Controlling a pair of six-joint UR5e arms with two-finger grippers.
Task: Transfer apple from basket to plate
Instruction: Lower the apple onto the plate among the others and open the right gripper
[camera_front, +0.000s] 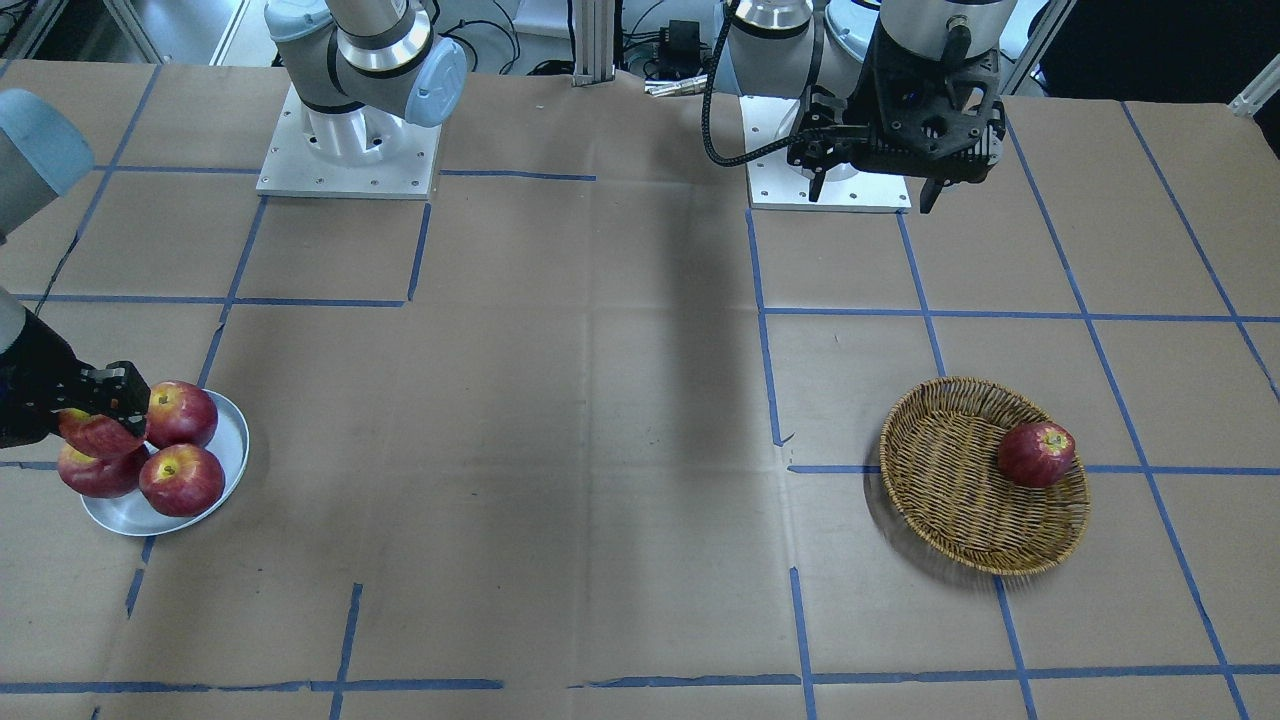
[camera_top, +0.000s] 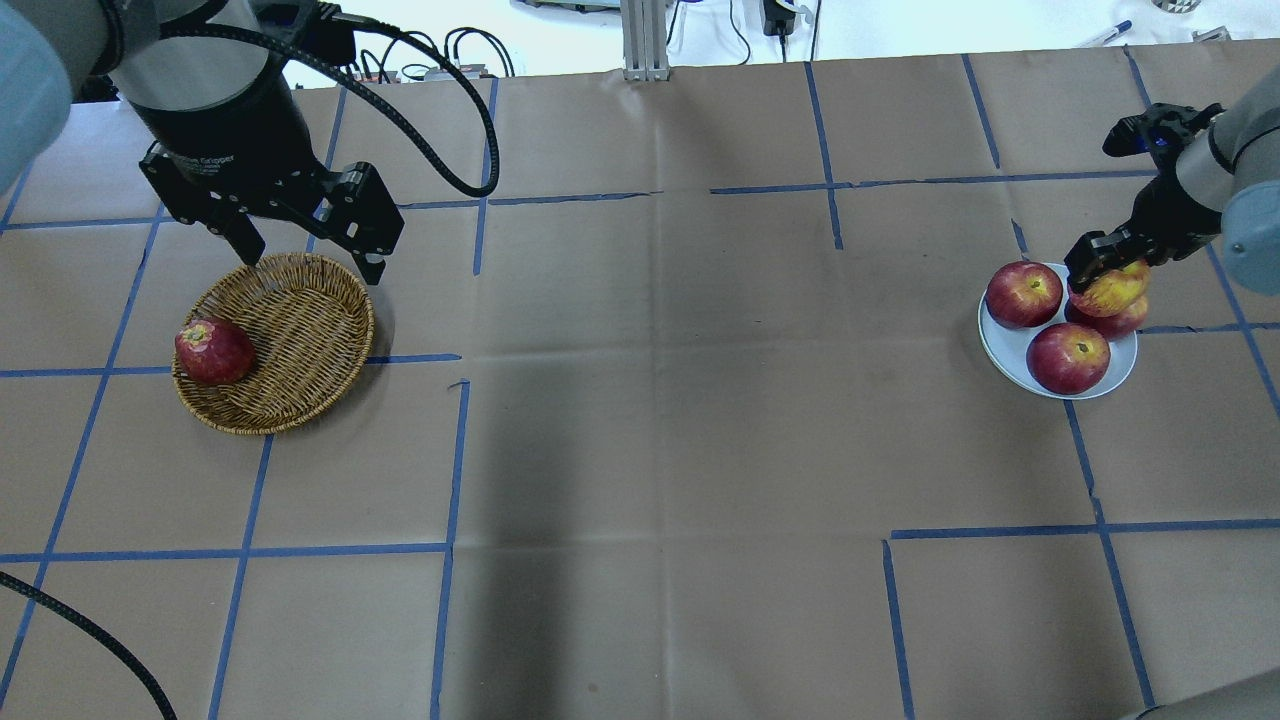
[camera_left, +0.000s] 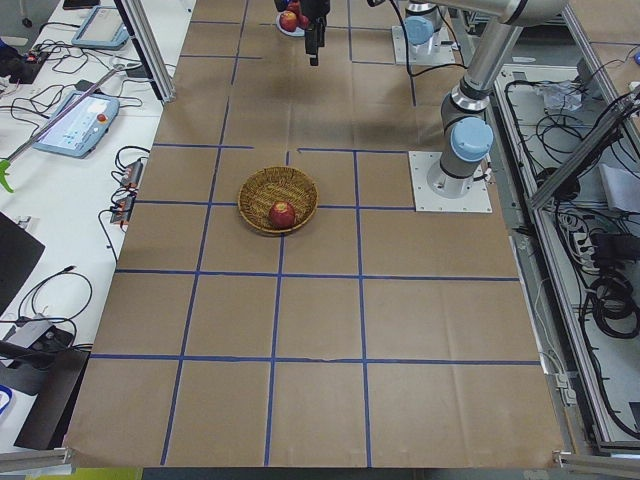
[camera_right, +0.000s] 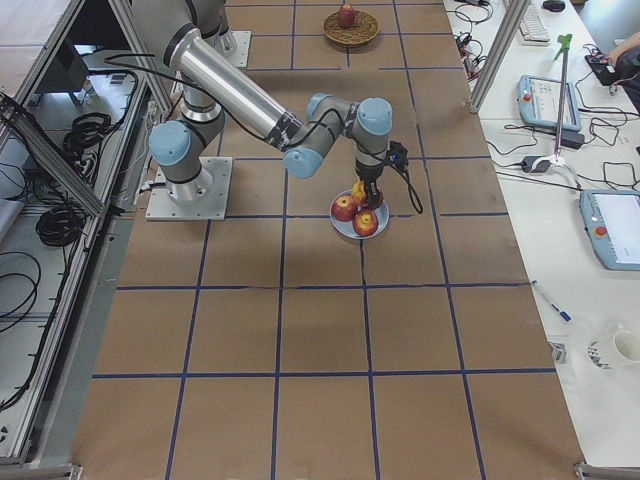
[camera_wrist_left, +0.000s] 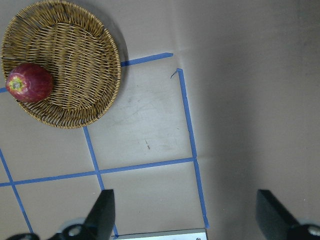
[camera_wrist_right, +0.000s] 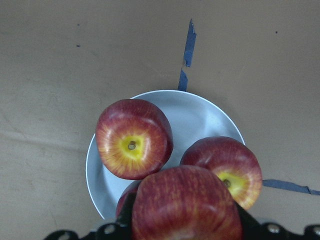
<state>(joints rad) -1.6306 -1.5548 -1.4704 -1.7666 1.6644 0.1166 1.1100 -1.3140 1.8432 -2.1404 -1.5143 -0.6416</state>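
Your apple (camera_top: 1112, 290) is clamped in the right gripper (camera_top: 1100, 268) at the overhead view's right edge, just over the plate (camera_top: 1008, 350) with its three darker apples (camera_top: 1068, 357) (tight fit). Only set-down and release seem left. The left gripper (camera_top: 312, 260) hangs spread wide, upper left, near the basket (camera_top: 300, 330) holding one dark apple (camera_top: 213, 351).

The desk (camera_top: 640, 400) is covered in brown paper crossed by a grid of blue tape (camera_top: 250, 550). A wicker basket (camera_top: 300, 330) sits on its left side and a metal plate (camera_top: 1000, 345) far to the right. Two white base plates (camera_front: 400, 175) lie along the robot's edge.
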